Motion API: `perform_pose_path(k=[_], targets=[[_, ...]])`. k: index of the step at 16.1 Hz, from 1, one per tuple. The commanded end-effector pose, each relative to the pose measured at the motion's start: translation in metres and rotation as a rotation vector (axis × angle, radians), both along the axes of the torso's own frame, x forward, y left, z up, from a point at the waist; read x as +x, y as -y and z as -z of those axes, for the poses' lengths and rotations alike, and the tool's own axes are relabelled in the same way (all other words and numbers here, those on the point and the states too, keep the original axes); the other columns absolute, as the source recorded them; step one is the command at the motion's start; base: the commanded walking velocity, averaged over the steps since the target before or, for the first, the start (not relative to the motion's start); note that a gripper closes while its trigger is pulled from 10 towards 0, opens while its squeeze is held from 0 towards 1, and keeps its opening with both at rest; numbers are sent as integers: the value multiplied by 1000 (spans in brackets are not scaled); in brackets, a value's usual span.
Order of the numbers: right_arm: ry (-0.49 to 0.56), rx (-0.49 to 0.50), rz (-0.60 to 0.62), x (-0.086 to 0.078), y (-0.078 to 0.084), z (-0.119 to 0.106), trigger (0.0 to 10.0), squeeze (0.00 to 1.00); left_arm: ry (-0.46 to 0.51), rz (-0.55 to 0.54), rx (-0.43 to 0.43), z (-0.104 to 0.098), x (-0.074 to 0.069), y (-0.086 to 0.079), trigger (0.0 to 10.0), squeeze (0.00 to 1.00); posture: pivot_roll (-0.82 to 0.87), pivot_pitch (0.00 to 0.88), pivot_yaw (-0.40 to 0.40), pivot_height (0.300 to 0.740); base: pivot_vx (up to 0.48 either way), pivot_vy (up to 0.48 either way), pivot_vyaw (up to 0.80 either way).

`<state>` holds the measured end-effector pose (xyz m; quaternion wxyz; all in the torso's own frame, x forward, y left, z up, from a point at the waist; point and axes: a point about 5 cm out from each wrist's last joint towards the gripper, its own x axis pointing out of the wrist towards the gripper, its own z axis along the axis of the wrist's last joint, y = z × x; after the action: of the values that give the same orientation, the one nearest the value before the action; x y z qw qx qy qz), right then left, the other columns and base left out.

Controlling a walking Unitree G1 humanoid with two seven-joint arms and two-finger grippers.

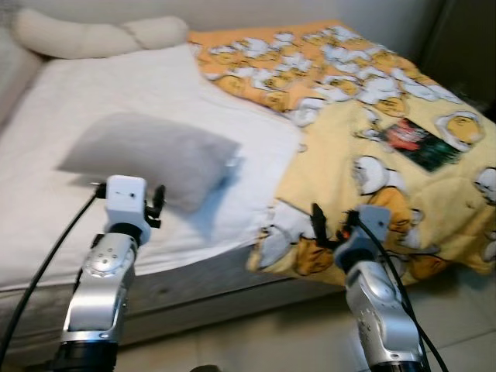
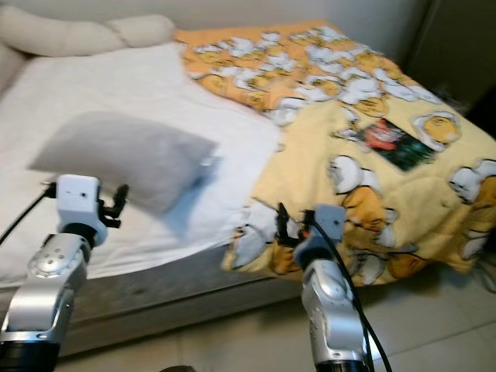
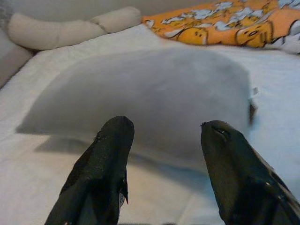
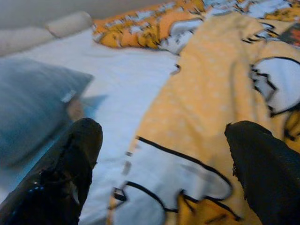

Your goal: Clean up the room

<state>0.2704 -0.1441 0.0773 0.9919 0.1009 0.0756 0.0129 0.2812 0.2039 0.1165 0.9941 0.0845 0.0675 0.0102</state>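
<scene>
The left gripper [image 3: 164, 140] and right gripper [image 4: 164, 140] reach toward the near edge of the bed [image 1: 155, 291], each with its fingers spread apart and nothing between them. The left wrist view gives a soft grey pillow [image 1: 155, 155] close up, plump and rectangular, lying on the white sheet [image 1: 116, 85]. The head views add a dark booklet [image 1: 418, 143] resting on the yellow cartoon-print blanket [image 1: 364, 194], which drapes over the bed's edge, and a long cream bolster [image 1: 93, 35] lying along the head of the bed.

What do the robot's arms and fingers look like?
Both arms are shiny silver with rounded joints, white boxy wrists, and black cables trailing down. The left end effector and right end effector each have two long black fingers with rounded tips.
</scene>
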Motion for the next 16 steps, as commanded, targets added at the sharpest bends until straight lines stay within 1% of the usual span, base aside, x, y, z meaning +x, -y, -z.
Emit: perform_pose_path(k=[1, 2, 3, 4, 5, 7, 10, 12, 14, 16], targets=[[21, -23, 3, 3, 4, -4, 10000, 0, 21, 23, -11, -6, 6, 8, 10000, 0, 71, 0, 47, 740, 0, 420, 0], [25, -25, -3, 4, 1, -5, 10000, 0, 23, 21, -12, -7, 7, 7, 10000, 0, 72, 0, 48, 740, 0, 420, 0], [70, -41, -70, 10, -8, -13, 10000, 0, 55, 21, -9, -14, 13, 8, 10000, 0, 96, 0, 40, 740, 0, 420, 0], [89, -52, -102, 15, -13, -16, 10000, 0, 70, 17, -3, -16, 15, 8, 10000, 0, 91, 0, 39, 740, 0, 409, 0], [92, -60, -104, 19, -12, -19, 10000, 0, 79, 16, -16, -18, 15, 10, 10000, 0, 88, 0, 38, 740, 0, 401, 0], [101, -59, -101, 23, -10, -23, 10000, 0, 73, 6, -35, -16, 17, 11, 10000, 0, 73, 0, 49, 740, 0, 398, 0], [114, -57, -101, 30, -5, -29, 10000, 0, 85, 22, -47, -18, 24, 20, 10000, 0, 70, 0, 54, 740, 0, 399, 0], [97, -56, -85, 31, -2, -28, 10000, 0, 87, 53, -42, -19, 24, 26, 10000, 0, 83, 0, 49, 740, 0, 379, 0], [95, -49, -92, 31, -1, -28, 10000, 0, 88, 44, -36, -18, 24, 27, 10000, 0, 97, 0, 50, 740, 0, 377, 0], [81, -51, -90, 32, -1, -24, 10000, 0, 90, 49, -38, -17, 23, 29, 10000, 0, 97, 0, 49, 740, 0, 322, 0]])
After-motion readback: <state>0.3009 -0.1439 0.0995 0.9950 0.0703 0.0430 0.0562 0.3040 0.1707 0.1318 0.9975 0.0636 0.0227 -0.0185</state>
